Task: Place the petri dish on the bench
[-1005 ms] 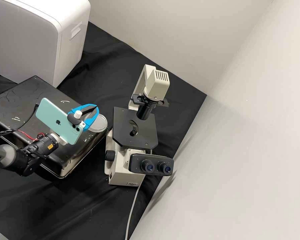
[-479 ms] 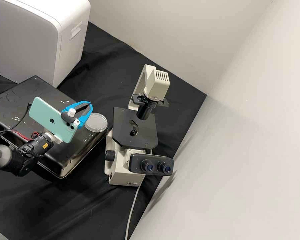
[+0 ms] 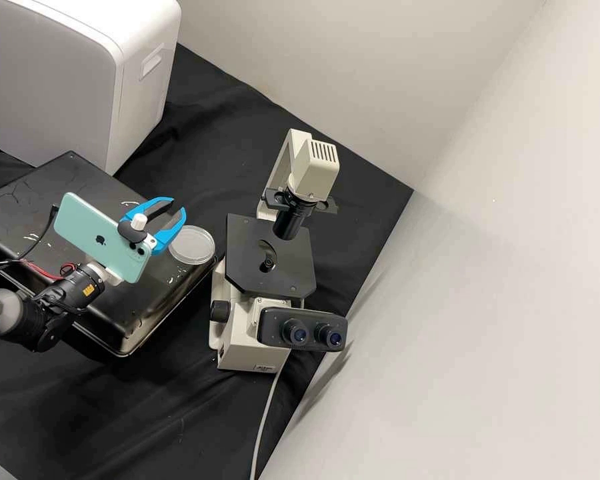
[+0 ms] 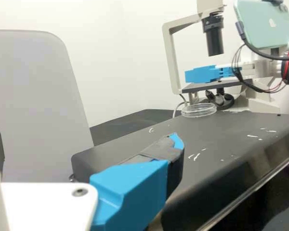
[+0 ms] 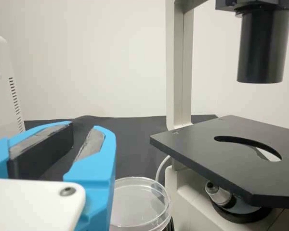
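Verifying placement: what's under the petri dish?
The petri dish sits on the scuffed black case, near its corner, beside the microscope. The bench under the case is covered.

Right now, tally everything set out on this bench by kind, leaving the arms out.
Petri dish: 1
Microscope: 1
White appliance: 1
Black case: 1
Total: 4

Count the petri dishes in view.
1. The petri dish sits on the corner of the black case nearest the microscope, just past the open right gripper. Others could be hidden behind the white appliance.
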Controlling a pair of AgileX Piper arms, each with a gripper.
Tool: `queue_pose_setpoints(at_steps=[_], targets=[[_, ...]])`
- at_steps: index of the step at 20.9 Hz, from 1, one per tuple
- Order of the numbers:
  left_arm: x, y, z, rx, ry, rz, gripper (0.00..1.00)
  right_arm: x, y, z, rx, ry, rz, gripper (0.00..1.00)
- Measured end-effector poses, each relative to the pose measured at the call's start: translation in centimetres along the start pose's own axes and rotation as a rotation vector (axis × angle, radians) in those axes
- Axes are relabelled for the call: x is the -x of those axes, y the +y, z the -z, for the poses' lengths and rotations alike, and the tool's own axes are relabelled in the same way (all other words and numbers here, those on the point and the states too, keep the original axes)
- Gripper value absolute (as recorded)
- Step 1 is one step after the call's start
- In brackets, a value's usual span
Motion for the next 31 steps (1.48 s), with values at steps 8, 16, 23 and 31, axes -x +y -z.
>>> queue_pose_setpoints(at_steps=[8,16,23,31], targets=[[0.0,0.0,0.0,0.0,-0.001,0.0,1.0,0.6,-0.6,-0.3,-0.01,-0.017,0.017,1.0],[0.0,-0.01,-0.1,0.002,-0.006,0.001,1.0,0.8,-0.9,-0.7,-0.015,-0.02,0.021,1.0],[0.0,-0.01,-0.1,0.002,-0.006,0.001,1.0,0.8,-1.3,-1.0,-0.019,-0.029,0.029,1.0],[0.0,-0.01,-0.1,0.002,-0.004,0.001,1.0,0.7,-2.1,-2.2,-0.034,-0.074,0.052,1.0]])
